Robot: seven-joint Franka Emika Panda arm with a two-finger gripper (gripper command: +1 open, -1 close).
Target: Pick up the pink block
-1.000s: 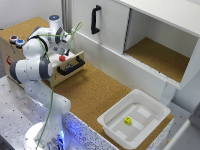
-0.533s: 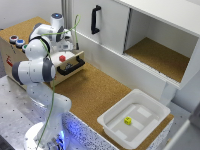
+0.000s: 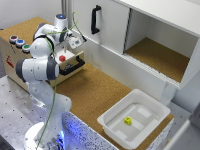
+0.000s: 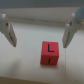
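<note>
The pink block (image 4: 49, 53) is a small reddish-pink cube with a dark L-shaped mark on its upper face. It rests on a pale surface. In the exterior view the pink block (image 3: 62, 58) sits in the open drawer of the wooden box (image 3: 30, 62) at the exterior view's left. My gripper (image 3: 74, 45) hovers just above it, slightly toward the exterior view's right. In the wrist view my gripper (image 4: 38, 32) is open, its two fingers (image 4: 7, 30) spread wide, and the block lies apart from them with nothing held.
Round coloured buttons (image 3: 17, 41) sit on the wooden box, which has a black handle (image 3: 72, 65) on its front. A white bin (image 3: 150, 102) holds a small yellow cube (image 3: 128, 120). A white cabinet with a black handle (image 3: 95, 20) and an open shelf (image 3: 160, 55) stands behind.
The arm has changed pose and the hand has shifted a little toward the exterior view's right above the block. The block has not moved.
</note>
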